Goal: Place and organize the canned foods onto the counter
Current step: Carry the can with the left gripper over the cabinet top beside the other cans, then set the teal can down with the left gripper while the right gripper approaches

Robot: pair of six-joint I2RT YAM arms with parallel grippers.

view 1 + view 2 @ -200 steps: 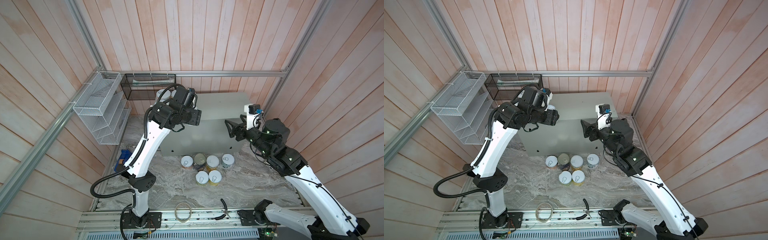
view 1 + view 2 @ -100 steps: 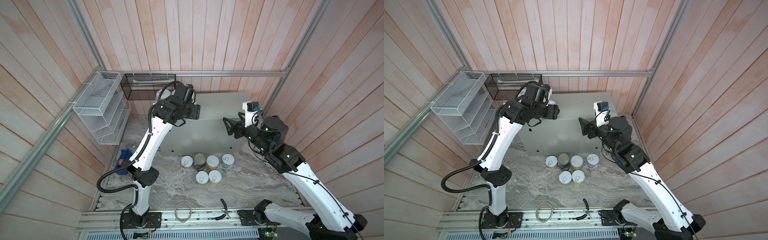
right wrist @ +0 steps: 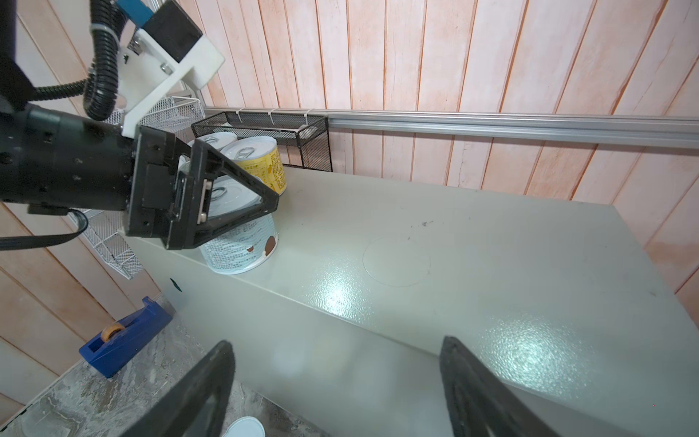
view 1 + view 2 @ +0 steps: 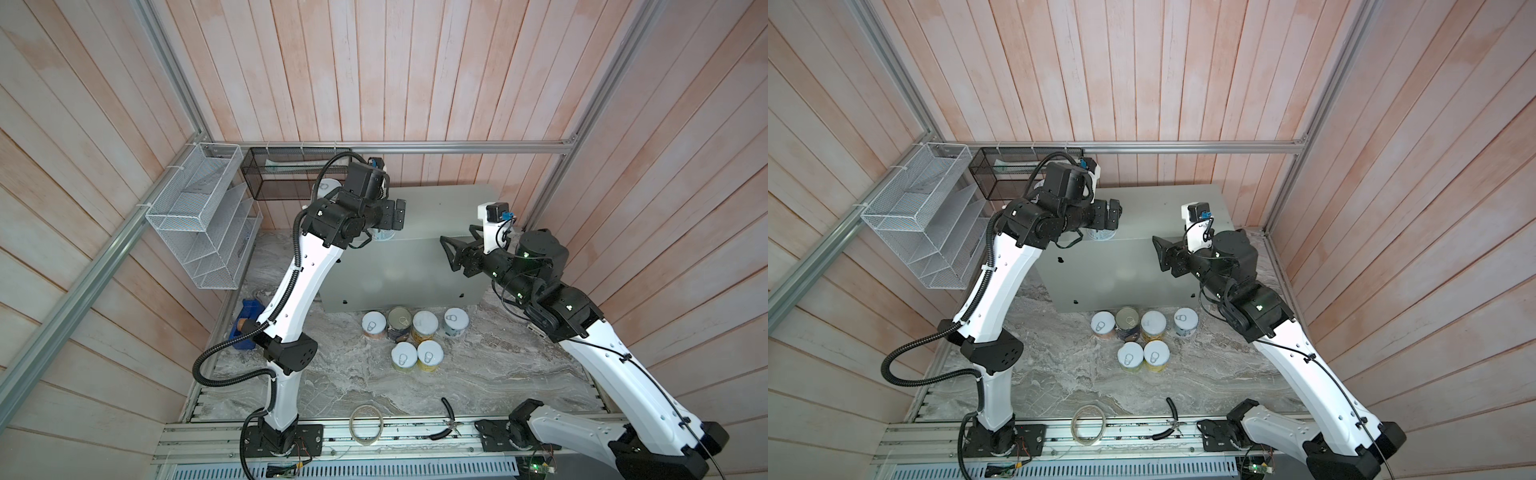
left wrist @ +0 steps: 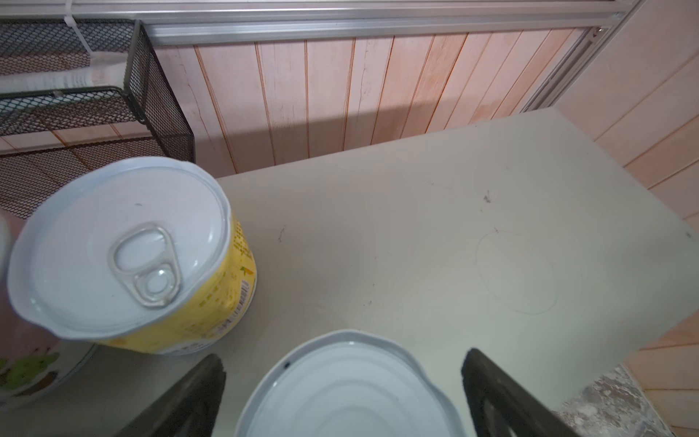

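while your left gripper [image 5: 343, 357] sits over the teal can [image 3: 242, 242], its fingers are spread wide on either side of the lid with a gap showing, so it grips nothing. that can stands upright near the front left corner of the counter [image 4: 440, 216], with the yellow can [image 5: 113, 246] just behind it and a third can [image 3: 213, 138] further back, by the black mesh basket [image 4: 291, 174].

your right gripper [image 3: 337, 343] hovers in front of the counter's right half, its fingers well apart and nothing between them.

the counter top is pale grey-green and glossy, and a faint ring mark [image 3: 396, 261] shows on its bare middle. below its front face, a cluster of six cans [image 4: 424, 326] stands upright on the grey marble surface [image 4: 478, 374]. a blue tape dispenser [image 3: 121, 340] lies off to the left on that surface, while a tape roll ring [image 4: 366, 424] and black-handled pliers [image 4: 446, 419] lie at the near edge.

pinkish wood plank walls [image 4: 374, 83] close in the room on three sides. an aluminium rail [image 4: 415, 147] crosses the back wall, and a white wire rack [image 4: 199, 224] hangs on the left wall.
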